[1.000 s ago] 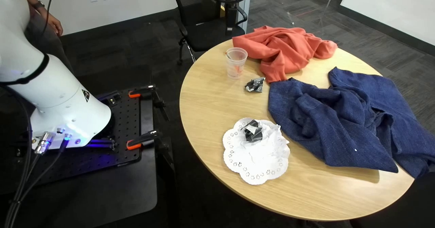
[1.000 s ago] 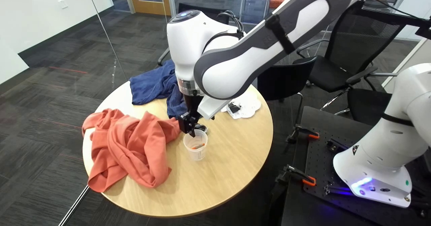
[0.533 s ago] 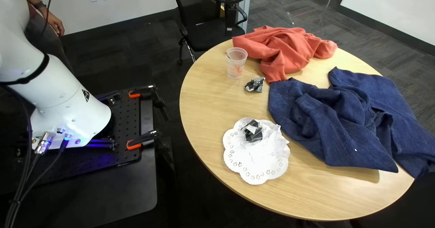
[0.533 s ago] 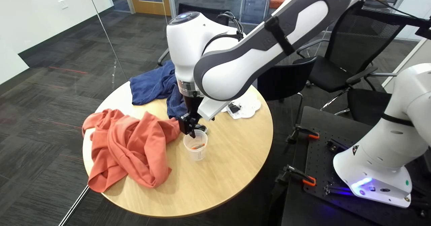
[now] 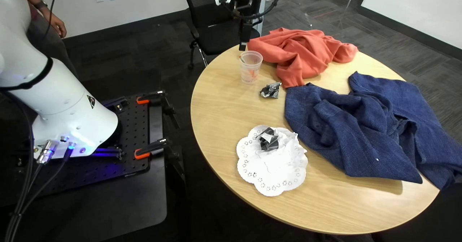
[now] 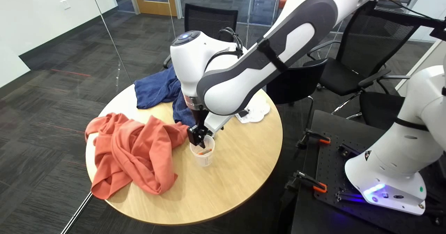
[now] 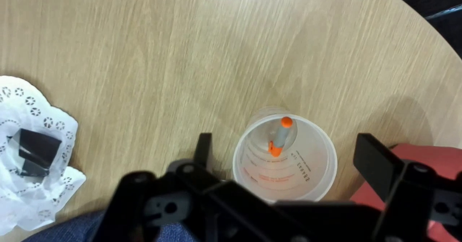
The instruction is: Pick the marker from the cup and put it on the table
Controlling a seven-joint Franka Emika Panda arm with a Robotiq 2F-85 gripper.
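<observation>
Looking down, in the wrist view, into a translucent plastic cup [image 7: 310, 155], standing just right of and below the middle of the frame on a round pale-wood counter [image 7: 126, 72]. Showing inside the cup a slim grey-and-orange marker [image 7: 282, 135], leaning, with one rounded orange end close to the upper part of the rim. Hovering close to the cup's mouth with the jaws spread wide, left and right of the rim in the frame, and gripping nothing; leaving the height over the rim hard to tell. Judging the step in hand as the approach before the grasp. Calling, probably, for narrowing the jaws before going down, to fit inside the rim rather than around the outer wall. Calling then for centring on the marker, descending slowly and closing across the grey barrel. Risking a topple or slide on any brush with such a light-looking cup, or a snag on the crumpled coral-red cloth [image 5: 306, 52], lying just beside it in both exterior views. Likely needing a straight lift past the rim, then a low, gentle set-down toward the upper left of the wrist view.
</observation>
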